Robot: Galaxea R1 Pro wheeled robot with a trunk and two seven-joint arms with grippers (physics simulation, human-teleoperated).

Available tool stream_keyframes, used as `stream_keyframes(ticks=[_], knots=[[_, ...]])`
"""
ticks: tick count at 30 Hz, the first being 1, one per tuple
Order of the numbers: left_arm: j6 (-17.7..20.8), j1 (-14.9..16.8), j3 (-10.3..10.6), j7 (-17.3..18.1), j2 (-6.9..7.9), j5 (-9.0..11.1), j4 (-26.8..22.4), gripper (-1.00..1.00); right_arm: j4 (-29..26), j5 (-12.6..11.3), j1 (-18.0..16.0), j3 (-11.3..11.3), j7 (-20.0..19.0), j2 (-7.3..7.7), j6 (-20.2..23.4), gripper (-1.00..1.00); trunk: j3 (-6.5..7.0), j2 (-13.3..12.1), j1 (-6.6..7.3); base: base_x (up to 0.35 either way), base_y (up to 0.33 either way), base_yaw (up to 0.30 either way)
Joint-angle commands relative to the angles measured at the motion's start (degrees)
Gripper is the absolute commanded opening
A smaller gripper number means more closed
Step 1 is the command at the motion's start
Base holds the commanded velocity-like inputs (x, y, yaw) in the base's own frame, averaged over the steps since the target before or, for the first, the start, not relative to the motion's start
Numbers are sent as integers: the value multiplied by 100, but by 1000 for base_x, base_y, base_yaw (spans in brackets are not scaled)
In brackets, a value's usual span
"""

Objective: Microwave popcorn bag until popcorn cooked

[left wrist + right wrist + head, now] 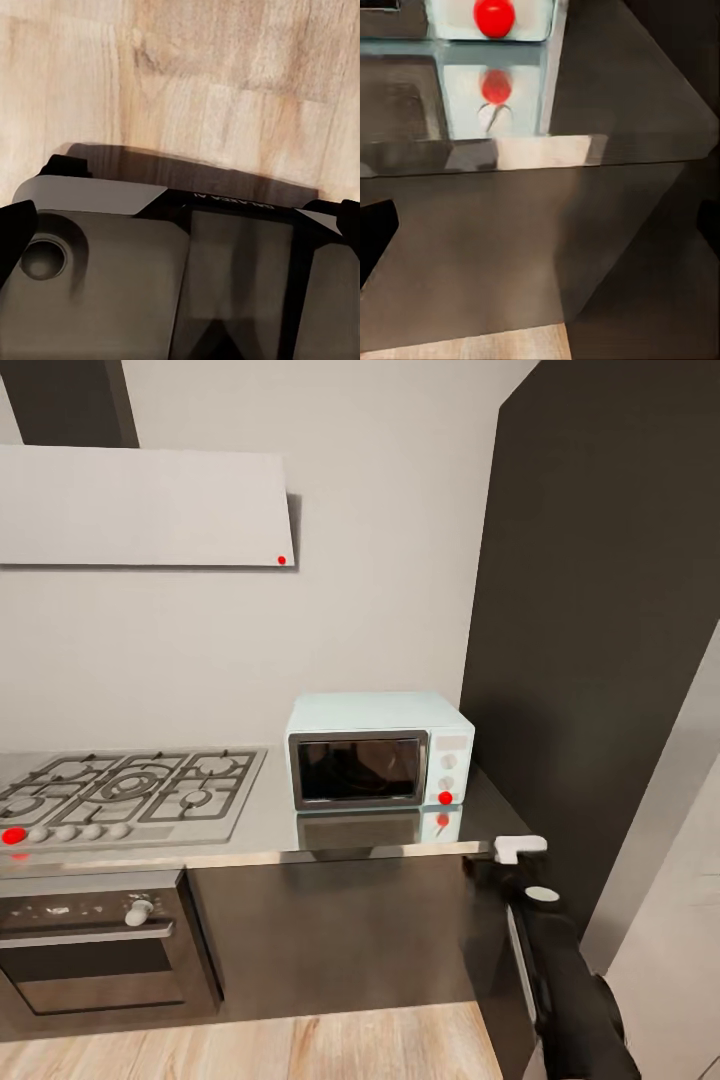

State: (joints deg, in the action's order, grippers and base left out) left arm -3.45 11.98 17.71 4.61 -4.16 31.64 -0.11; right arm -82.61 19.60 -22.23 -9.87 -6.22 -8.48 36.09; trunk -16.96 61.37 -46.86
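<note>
reaching up beside the countertop edge, right arm raised, tool state unclear

Kitchen: hob, oven, microwave.

Mint-blue microwave sat upright, door shut, on glossy grey countertop, up ahead of my right jaws, red dot nearest.

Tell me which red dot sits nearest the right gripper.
The dot on the microwave, low on its knob panel. The right gripper is just beside it; the hob's dot and the hood's dot lie far left.
</note>
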Motion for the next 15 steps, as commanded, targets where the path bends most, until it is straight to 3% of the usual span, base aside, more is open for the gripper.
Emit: stream_keyframes(ticks=[1,3,6,8,11,15], knots=[[-24,6,48,22,1,61,11,100,-18,61,-226,-14,-2,-9,154,100,-8,5,0,0,0,0],[-24,6,48,22,2,58,11,100,-103,63,-559,-15,64,-12,331,100,-8,5,0,0,0,0],[-24,6,48,22,1,57,9,100,-80,54,-721,-15,259,-103,279,100,-8,5,0,0,0,0],[-24,6,49,22,-1,54,5,100,-64,48,-758,-12,416,-151,88,100,-8,5,0,0,0,0],[-24,6,48,22,-1,53,4,100,-69,44,-777,6,521,-151,-872,100,-8,5,0,0,0,0],[-24,6,51,22,-4,53,2,100,210,-76,-775,8,410,-151,-1157,100,-8,5,0,0,0,0]])
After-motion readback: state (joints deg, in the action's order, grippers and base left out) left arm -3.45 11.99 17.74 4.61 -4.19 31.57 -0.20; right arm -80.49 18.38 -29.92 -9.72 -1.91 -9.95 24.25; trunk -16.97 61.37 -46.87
